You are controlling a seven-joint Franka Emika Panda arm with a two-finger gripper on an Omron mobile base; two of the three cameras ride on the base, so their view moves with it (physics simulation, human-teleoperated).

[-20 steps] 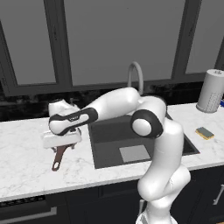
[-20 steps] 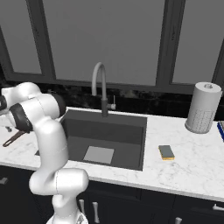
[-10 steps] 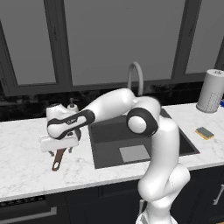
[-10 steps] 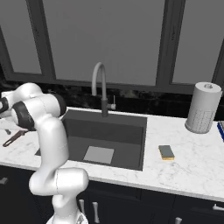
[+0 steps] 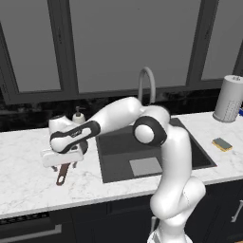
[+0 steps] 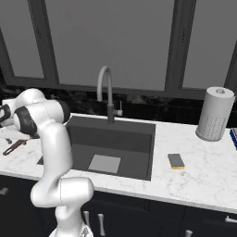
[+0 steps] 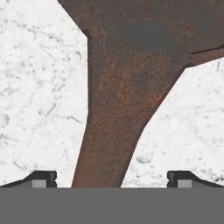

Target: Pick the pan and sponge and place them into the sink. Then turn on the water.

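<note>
**Jaws spread over the pan handle, grasp not yet made**

We find the gripper (image 7: 111, 177) low over the counter (image 5: 28, 190) at the left of the left base view, just left of the sink (image 5: 118, 166). In the hand view the two fingertips (image 7: 43, 177) stand wide apart at the bottom corners, and the pan (image 7: 131, 65) runs up between them: its handle fills the gap's middle and widens into the pan body at the top of the frame. The jaws are fully open and hold nothing; we see no contact with the handle on either side.

In the left base view only the looped end of the handle (image 5: 61, 176) pokes out below the hand, at lower left. The sponge (image 6: 176, 160) lies well apart, on the counter to the right of the sink, near the paper-towel roll (image 6: 214, 113). The faucet (image 6: 107, 95) stands behind the basin.

Our judgement on handling: the pan is rigid and likely heavy at the bowl end, so a grip far out on the thin handle would let it droop or twist. Closing where the handle broadens toward the bowl looks safer. The sponge should be light and soft, easy to pinch across its short sides.
</note>
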